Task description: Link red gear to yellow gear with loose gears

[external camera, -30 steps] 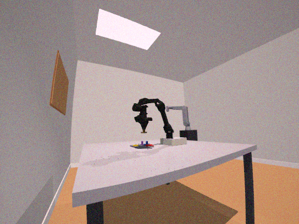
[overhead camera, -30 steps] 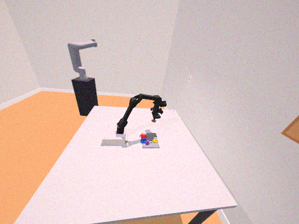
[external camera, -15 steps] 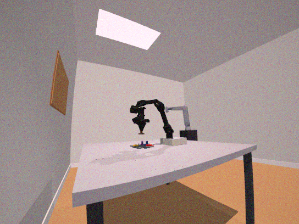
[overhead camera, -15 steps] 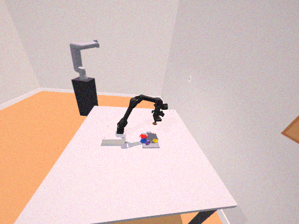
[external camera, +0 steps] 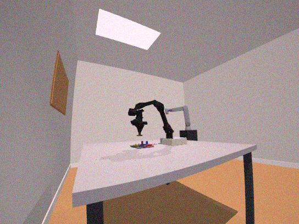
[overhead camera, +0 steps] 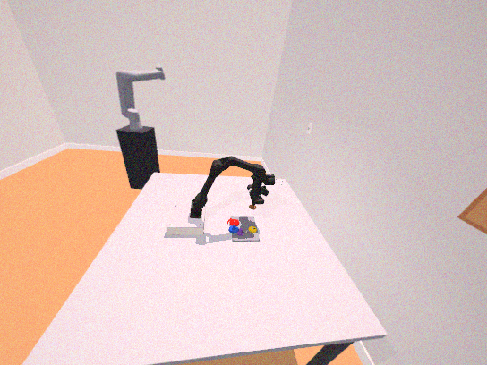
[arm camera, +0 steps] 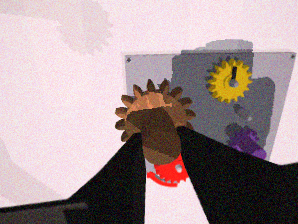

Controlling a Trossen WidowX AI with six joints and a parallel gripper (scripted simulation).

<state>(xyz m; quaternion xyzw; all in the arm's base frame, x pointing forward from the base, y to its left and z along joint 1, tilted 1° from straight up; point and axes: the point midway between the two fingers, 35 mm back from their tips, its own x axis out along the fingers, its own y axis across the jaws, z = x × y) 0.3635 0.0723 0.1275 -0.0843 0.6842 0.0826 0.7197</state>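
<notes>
White table (overhead camera: 215,286) (external camera: 165,162) under board (overhead camera: 247,238) (external camera: 142,147) (arm camera: 150,62). Gripper (overhead camera: 255,204) (external camera: 139,134) (arm camera: 159,137) pinches brown gear (overhead camera: 252,207) (external camera: 139,135) (arm camera: 187,114) by its handle, above board level. Risk: hidden peg, sideways error, gear landing tilted or jamming against purple gear (overhead camera: 241,233) (external camera: 142,143) (arm camera: 246,143).

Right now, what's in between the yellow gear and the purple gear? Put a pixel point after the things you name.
In the wrist view, a bare grey peg stands between the yellow gear (overhead camera: 252,229) (arm camera: 227,81) and the purple gear (overhead camera: 241,233) (arm camera: 248,144).

In the background, a grey arm (overhead camera: 126,94) (external camera: 187,116), bent at the top, mounted on a black pedestal (overhead camera: 140,157) (external camera: 189,135). On one wall, a brown panel (overhead camera: 478,215) (external camera: 61,88); also a small white outlet plate (overhead camera: 309,128). Overhead, a bright rectangular ceiling light (external camera: 126,30). Below, orange flooring (overhead camera: 27,201) (external camera: 275,186), edged with white skirting (overhead camera: 188,154) (external camera: 277,162) along pale walls (overhead camera: 201,45) (external camera: 123,85).
</notes>
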